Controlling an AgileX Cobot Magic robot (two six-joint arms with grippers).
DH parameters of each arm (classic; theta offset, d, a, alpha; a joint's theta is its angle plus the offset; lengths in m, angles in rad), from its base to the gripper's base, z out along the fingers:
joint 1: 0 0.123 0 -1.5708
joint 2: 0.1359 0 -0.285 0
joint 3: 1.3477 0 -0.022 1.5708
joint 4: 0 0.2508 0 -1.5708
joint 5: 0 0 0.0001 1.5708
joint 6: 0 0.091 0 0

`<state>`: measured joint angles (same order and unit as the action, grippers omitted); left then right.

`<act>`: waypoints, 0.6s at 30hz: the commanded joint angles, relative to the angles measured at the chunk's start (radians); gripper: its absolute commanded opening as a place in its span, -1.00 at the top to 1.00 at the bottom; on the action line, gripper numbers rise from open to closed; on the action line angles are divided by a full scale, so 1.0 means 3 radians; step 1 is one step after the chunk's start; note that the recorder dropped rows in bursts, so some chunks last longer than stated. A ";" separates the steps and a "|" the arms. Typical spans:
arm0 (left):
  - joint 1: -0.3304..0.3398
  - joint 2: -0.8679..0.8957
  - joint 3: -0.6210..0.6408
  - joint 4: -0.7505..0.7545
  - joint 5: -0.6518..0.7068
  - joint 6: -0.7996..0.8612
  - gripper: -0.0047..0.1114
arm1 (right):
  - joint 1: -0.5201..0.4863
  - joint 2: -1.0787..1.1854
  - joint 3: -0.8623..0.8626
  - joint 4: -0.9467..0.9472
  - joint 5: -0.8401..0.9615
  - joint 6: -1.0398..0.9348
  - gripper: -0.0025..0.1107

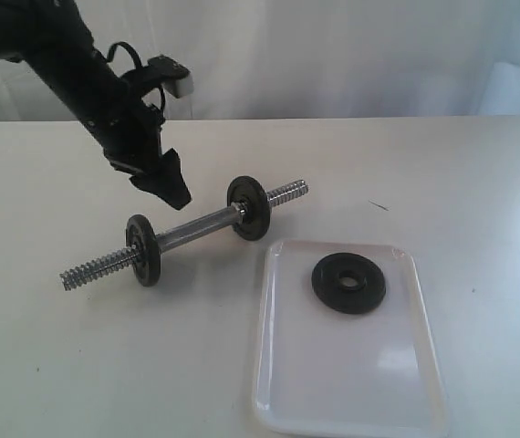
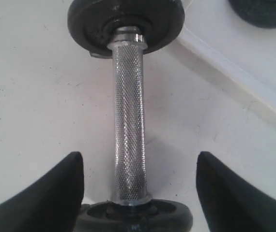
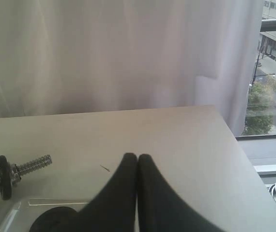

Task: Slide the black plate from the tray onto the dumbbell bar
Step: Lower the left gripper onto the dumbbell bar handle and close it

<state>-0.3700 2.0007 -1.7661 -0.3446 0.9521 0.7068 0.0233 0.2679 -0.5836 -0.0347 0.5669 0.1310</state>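
Black left end effector (image 2: 138, 162) hovers, spread wide, over the dumbbell bar (image 2: 128, 116).

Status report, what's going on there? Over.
Left gripper open above dumbbell bar, right gripper shut, empty. Black plate flat in tray. Two other discs on bar.

You've a black plate (image 1: 370, 290) on a glossy white tray (image 1: 333, 392), lower right. The bar (image 1: 201, 225), mid-frame, is chrome, its middle cross-hatched; the table (image 1: 479, 164) is off-white.

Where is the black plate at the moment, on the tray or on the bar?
On the tray: the black plate lies flat in the tray, apart from the bar, which carries two other plates.
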 commanded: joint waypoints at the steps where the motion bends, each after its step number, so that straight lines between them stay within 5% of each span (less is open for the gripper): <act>1: -0.0145 0.0182 -0.0127 0.0130 -0.0112 -0.0074 -0.27 | 0.0018 0.0012 -0.0011 -0.0031 0.0027 0.0013 0.96; 18: -0.0206 0.0538 -0.0127 0.0007 -0.0589 -0.0067 -0.27 | 0.0018 0.0012 -0.0011 -0.0031 0.0041 0.0013 0.96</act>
<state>-0.4279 2.1616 -1.7988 -0.3055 0.7824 0.6915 0.0233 0.2679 -0.5836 -0.0347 0.5736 0.1310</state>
